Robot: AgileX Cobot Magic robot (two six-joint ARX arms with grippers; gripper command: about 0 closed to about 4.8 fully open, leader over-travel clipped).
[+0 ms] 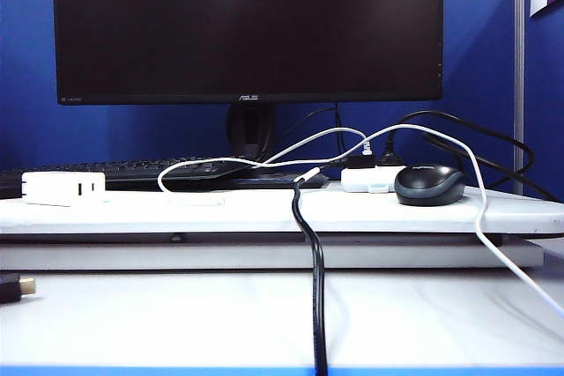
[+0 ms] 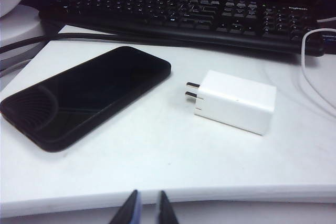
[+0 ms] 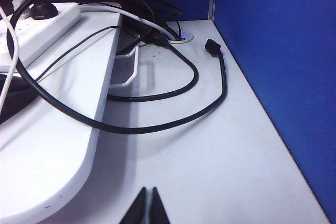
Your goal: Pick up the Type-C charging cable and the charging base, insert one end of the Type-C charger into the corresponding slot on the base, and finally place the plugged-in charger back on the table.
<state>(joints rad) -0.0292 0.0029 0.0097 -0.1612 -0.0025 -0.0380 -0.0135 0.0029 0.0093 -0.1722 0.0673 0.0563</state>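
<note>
Left gripper (image 2: pixel 146 209) jaws nearly together, narrow gap, nothing between them; hovering off the near edge of the raised board. Right gripper (image 3: pixel 146 207) jaws pressed together, empty; low over the lower desk, to the right of the board, near the blue partition (image 3: pixel 278 51).

Largest first:
- Table (image 1: pixel 176 314) white, with raised white board (image 1: pixel 264 213) on top.
- Black monitor (image 1: pixel 247 24) at back centre on its stand.
- Black keyboard (image 2: pixel 189 17) along the far side of the board.
- Black phone (image 2: pixel 86 95) flat on the board, left of the charging base.
- Dark mouse (image 1: pixel 429 185) on the board's right part, just beside the white hub (image 1: pixel 370 180) bearing black plugs.
- Thick black cable (image 1: pixel 317 305) dropping over the board's front edge, centre.
- Charging base (image 2: pixel 234 101) lying flat on the board's left part, two prongs toward the phone; untouched.
- Type-C charging cable (image 1: pixel 220 165) looping across the board in front of the keyboard, plug end (image 1: pixel 307 175) near centre, free; other run trailing off the right side.
</note>
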